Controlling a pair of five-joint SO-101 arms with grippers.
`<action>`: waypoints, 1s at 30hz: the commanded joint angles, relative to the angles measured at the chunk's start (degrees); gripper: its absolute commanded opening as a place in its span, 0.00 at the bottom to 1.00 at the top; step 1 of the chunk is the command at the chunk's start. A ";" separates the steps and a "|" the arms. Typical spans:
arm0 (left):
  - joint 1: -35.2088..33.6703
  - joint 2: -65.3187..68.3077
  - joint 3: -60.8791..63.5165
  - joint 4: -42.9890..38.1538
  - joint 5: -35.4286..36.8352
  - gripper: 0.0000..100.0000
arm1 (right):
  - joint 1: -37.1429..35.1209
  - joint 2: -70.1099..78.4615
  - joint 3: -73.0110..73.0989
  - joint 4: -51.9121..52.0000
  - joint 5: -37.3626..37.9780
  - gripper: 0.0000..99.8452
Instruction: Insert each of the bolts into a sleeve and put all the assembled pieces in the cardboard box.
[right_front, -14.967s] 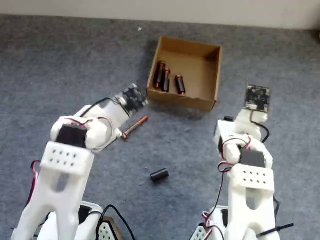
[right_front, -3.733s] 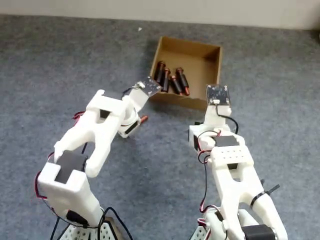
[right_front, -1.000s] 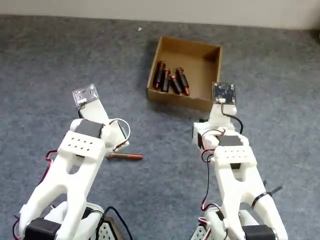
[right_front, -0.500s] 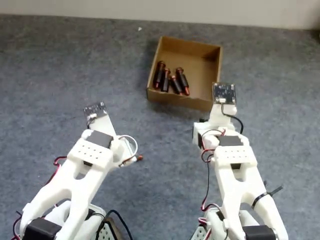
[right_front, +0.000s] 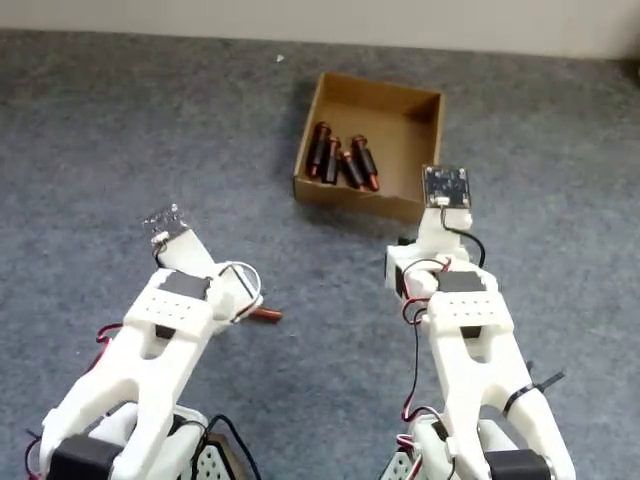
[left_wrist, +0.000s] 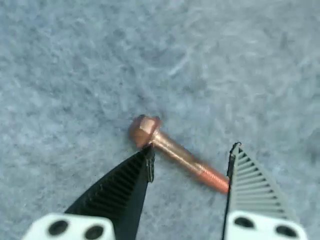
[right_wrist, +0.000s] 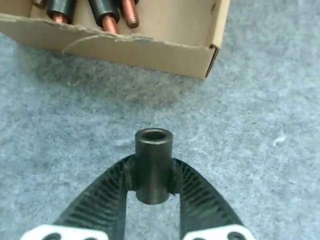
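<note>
- Your left gripper (left_wrist: 192, 147) is spread wide over the one loose bolt (left_wrist: 175, 152).
- The bolt lies flat on the grey carpet (right_front: 120, 120), with one finger by its head and the other by its thread end. You cannot tell if they touch it.
- From up high, your left arm (right_front: 170, 320) covers most of that bolt, and just one end sticks out beside it.
- Your right gripper (right_wrist: 153, 170) pinches the one black sleeve (right_wrist: 153, 150) around its middle, above the carpet.
- The sleeve's open end points at the box (right_wrist: 140, 47), which is near but apart from it.
- The box's near side stands between the sleeve and the pieces inside. Its top edge is a bit torn.
- The box (right_front: 355, 205) sits on the carpet past both arms, closer to your right one.
- Four done pieces (right_front: 340, 160) lie side by side in the box's left part, each a copper bolt in a black sleeve.
- So you have one box, four done pieces, one loose bolt and one held sleeve.
</note>
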 joint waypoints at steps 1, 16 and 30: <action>-1.63 7.60 -1.45 -1.85 0.18 0.23 | 0.66 -0.57 -0.13 -1.36 0.70 0.01; -2.77 26.15 -19.03 4.31 2.02 0.05 | 0.66 -0.57 -0.13 -1.36 0.79 0.01; -2.51 14.20 -24.84 4.75 -9.58 0.01 | 0.66 -1.19 -0.13 -1.36 0.88 0.01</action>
